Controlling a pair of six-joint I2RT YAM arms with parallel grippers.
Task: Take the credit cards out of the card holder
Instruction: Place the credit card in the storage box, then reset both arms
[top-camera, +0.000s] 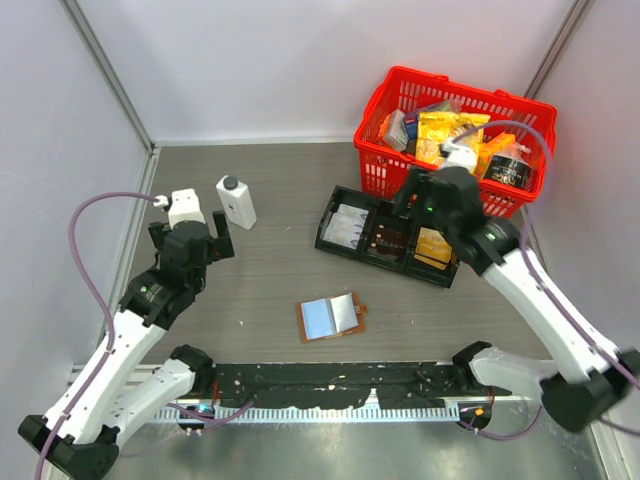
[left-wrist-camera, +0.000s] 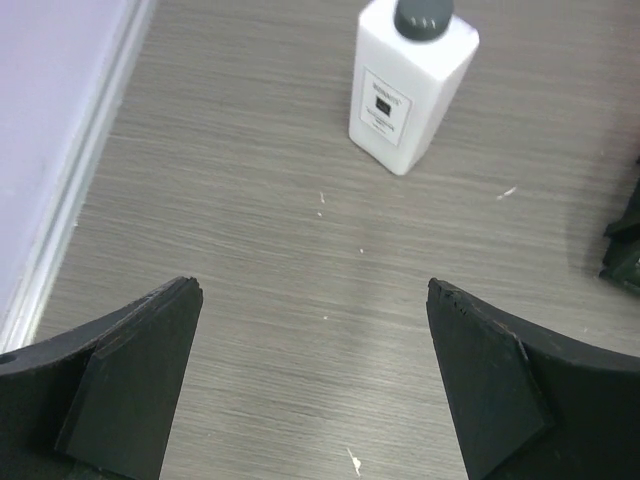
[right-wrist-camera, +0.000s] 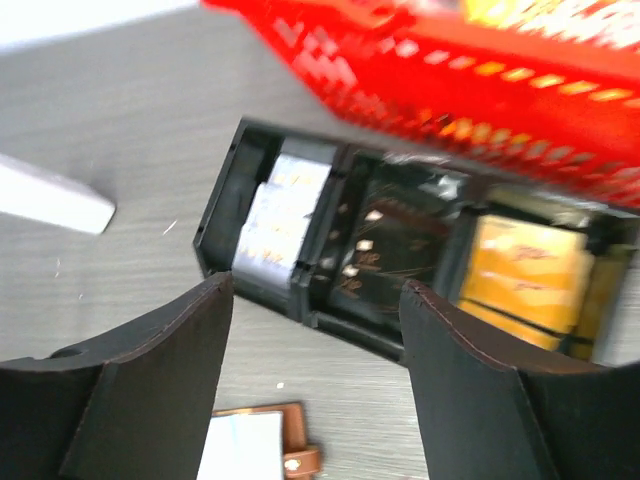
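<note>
The brown card holder (top-camera: 358, 322) lies open on the table in front of the arms, showing pale bluish insides (top-camera: 320, 318); whether those are cards or pockets I cannot tell. Its tab corner (right-wrist-camera: 300, 445) shows low in the right wrist view. Pale credit cards (top-camera: 349, 225) (right-wrist-camera: 282, 205) lie in the left compartment of the black tray (top-camera: 383, 263). My right gripper (top-camera: 410, 200) (right-wrist-camera: 318, 290) hovers open and empty over the tray. My left gripper (top-camera: 215, 245) (left-wrist-camera: 312, 290) is open and empty at the left, far from the holder.
The tray (right-wrist-camera: 215, 215) also holds dark cards (right-wrist-camera: 395, 240) in its middle compartment and a gold packet (right-wrist-camera: 525, 275) on the right. A red basket (top-camera: 375, 150) (right-wrist-camera: 420, 90) of packets stands behind it. A white bottle (top-camera: 236, 203) (left-wrist-camera: 410, 85) stands ahead of the left gripper.
</note>
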